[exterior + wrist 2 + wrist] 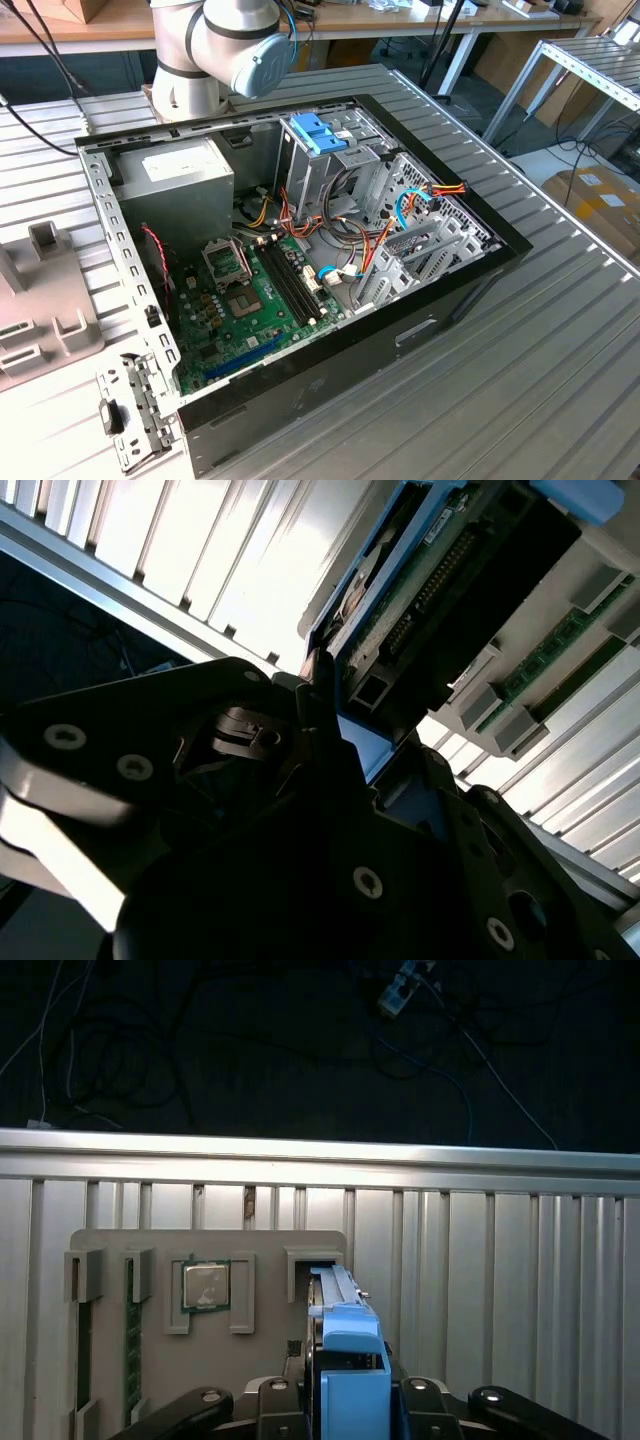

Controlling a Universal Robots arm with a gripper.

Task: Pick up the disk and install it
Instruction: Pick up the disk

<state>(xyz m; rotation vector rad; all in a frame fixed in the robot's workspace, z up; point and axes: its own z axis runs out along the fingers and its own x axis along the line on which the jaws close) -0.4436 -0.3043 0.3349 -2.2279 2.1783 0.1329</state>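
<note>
Table (520, 380) of ribbed metal under everything, carrying an open computer case (330, 372) with its side panel off. Behind the case in the exterior view, robot arm (225, 45), grey with a pale blue joint cap. Inside the case: boxy grey power supply (180, 178) toward the exterior view's left, green motherboard (250, 320) in front of it, metal drive cage (330, 170) further back topped by a light-blue latch piece (318, 132), loose coloured cables (375, 235) in between. In the first wrist view, flat grey fixture tray (110, 1248) lying on the ribbed surface near its edge. Black gripper (350, 1405) closed on the disk (345, 1335), clamping its two broad faces. Disk held on edge, blue rail toward the camera, far end reaching a grey bracket (300, 1260) of the tray; lifted or seated there, cannot tell. Near the bracket, square processor chip (207, 1285) sitting in its own pocket.
</note>
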